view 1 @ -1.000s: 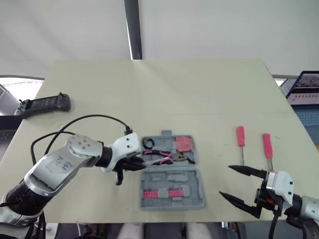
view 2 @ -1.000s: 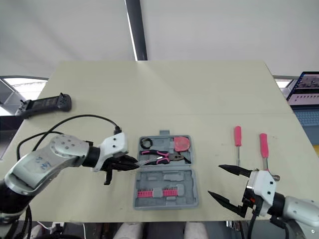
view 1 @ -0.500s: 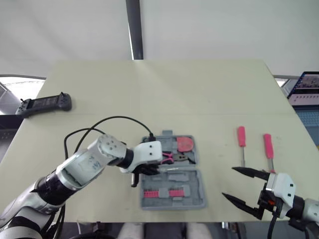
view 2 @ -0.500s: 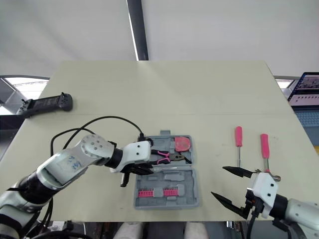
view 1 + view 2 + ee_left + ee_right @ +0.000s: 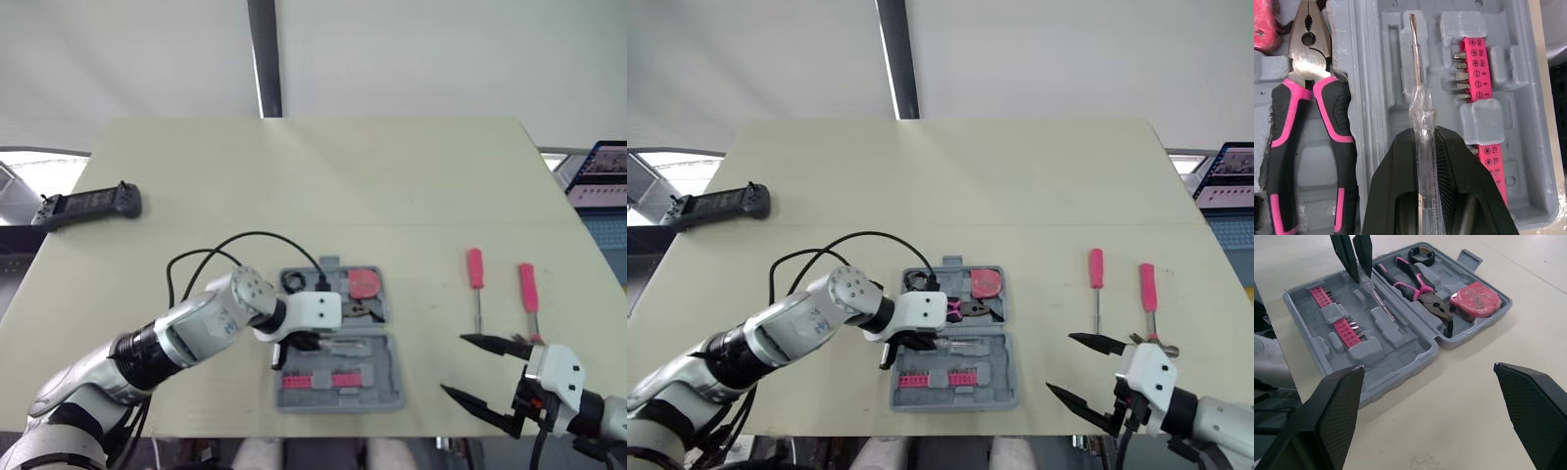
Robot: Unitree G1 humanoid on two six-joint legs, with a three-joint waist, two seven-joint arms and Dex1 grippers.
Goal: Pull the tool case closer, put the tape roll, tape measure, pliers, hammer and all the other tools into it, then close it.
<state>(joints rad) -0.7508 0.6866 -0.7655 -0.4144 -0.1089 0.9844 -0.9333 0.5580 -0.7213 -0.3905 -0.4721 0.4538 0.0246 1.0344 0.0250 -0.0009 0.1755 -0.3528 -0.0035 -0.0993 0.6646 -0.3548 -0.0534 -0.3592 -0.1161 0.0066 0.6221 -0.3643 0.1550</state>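
Left wrist view: left gripper (image 5: 1424,137), fingers clamped on the handle of a clear screwdriver (image 5: 1417,68), shaft pointing out beyond the fingertips over a long moulded slot in the near half of the case (image 5: 390,364); whether the tip touches the plastic cannot be told. Case: grey, lid open and lying flat, on the table (image 5: 323,186) close to its near edge, about the middle, with the hinge line running left to right. Near half: two pink strips of bits (image 5: 1472,68), one at the slot's side, the other further along the same side. Far half: pliers (image 5: 1309,61), pink and black handles, lying in their recess next to the screwdriver slot; tape measure (image 5: 363,283), red, in the right compartment, just beside the plier head; tape roll (image 5: 1423,261), black, in the left compartment by the plier handles. Outside the case: a pink screwdriver and a pink-handled hammer, side by side on the table well to the right, handles toward the far side. Right gripper (image 5: 453,364): fingers spread wide, holding nothing, at the near right corner, nearer than the pink screwdriver and hammer and apart from them. Other items: black controller (image 5: 86,206) at the far left edge; laptop (image 5: 600,168) off the right edge.
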